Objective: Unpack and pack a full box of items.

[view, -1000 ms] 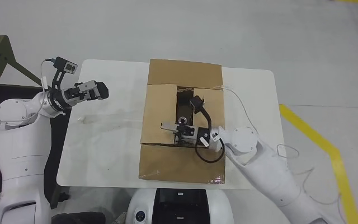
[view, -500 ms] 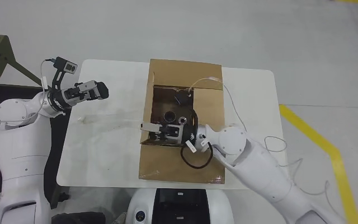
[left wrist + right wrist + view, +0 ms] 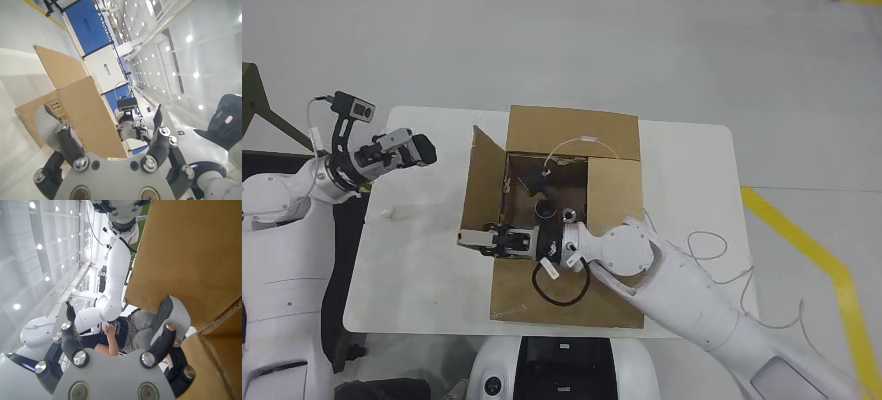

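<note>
A brown cardboard box (image 3: 567,290) stands mid-table. Its left flap (image 3: 485,185) is raised nearly upright, its right flap (image 3: 614,190) lies over the opening, and the far and near flaps lie spread outward. Dark items (image 3: 542,195) and a looped white cable (image 3: 577,145) show inside. My right gripper (image 3: 477,240) is open at the box's left front edge, and in the right wrist view one finger (image 3: 170,308) rests against the raised flap (image 3: 189,256). My left gripper (image 3: 420,150) hangs open and empty above the table's far left corner, facing the box (image 3: 75,106).
The white table (image 3: 422,260) has bare room left of the box and a narrower strip on its right (image 3: 692,180). A thin white cable (image 3: 712,245) trails off the right side. A yellow line (image 3: 802,250) marks the floor.
My right gripper swept leftward across the box top and pushed the left flap from lying over the opening to upright, uncovering the items. The left gripper shifted slightly towards the far side.
</note>
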